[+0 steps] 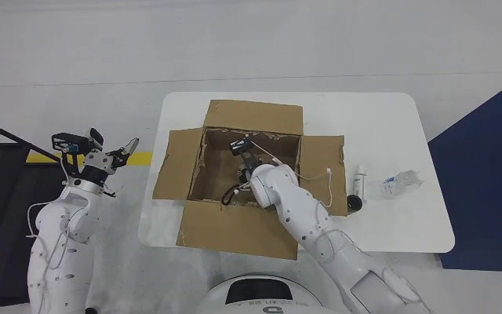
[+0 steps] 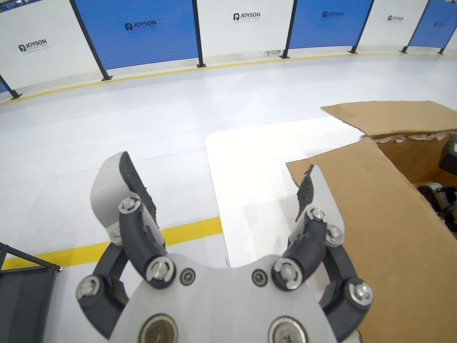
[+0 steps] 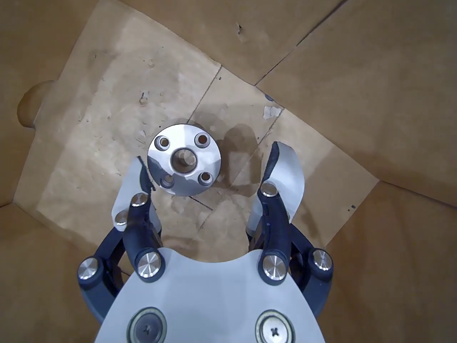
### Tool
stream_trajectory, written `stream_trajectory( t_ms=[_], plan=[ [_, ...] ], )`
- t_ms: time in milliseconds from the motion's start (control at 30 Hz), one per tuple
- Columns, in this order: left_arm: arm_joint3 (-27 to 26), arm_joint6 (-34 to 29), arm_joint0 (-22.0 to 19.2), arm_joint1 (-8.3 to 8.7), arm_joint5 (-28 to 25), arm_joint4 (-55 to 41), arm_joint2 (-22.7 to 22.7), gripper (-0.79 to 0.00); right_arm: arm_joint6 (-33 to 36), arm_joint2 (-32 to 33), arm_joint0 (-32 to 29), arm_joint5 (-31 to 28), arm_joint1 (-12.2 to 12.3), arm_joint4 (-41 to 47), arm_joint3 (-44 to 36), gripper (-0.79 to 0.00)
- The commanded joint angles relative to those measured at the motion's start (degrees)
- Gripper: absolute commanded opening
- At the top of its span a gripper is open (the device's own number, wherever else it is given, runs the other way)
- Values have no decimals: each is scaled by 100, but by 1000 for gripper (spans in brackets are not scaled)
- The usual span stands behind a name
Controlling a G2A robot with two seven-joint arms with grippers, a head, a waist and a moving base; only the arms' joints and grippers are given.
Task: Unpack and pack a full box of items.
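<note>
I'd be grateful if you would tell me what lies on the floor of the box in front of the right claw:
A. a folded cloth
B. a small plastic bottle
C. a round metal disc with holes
C: the right wrist view shows a round metal disc with holes lying flat on the floor of the cardboard box, between the open fingertips of the right claw.

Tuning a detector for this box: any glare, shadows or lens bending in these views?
Right wrist view: the round silver metal flange inside the brown cardboard box carries a bright highlight, with a shadow beside it. Left wrist view: the blue and white fence panels bow, a wide-angle effect. Top view: the white table is evenly lit.
</note>
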Motion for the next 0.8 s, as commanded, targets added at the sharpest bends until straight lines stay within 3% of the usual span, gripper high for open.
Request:
stream_trajectory(
  t_ms=[0, 267, 300, 433, 767],
  plan=[
    [0, 0, 0, 0, 0, 0, 0, 0, 0, -26, 61, 0, -24, 37, 104, -394],
    [0, 0, 0, 0, 0, 0, 0, 0, 51, -182, 262, -21, -121, 62, 498, -425],
    [0, 0, 0, 0, 0, 0, 0, 0, 34, -199, 271, -32, -131, 62, 507, -456],
    [0, 0, 0, 0, 0, 0, 0, 0, -28, -111, 248, -26, -138, 163, 327, -785],
    [0, 0, 0, 0, 0, 0, 0, 0, 233, 405, -384, -275, 63, -153, -982, -785]
  ],
)
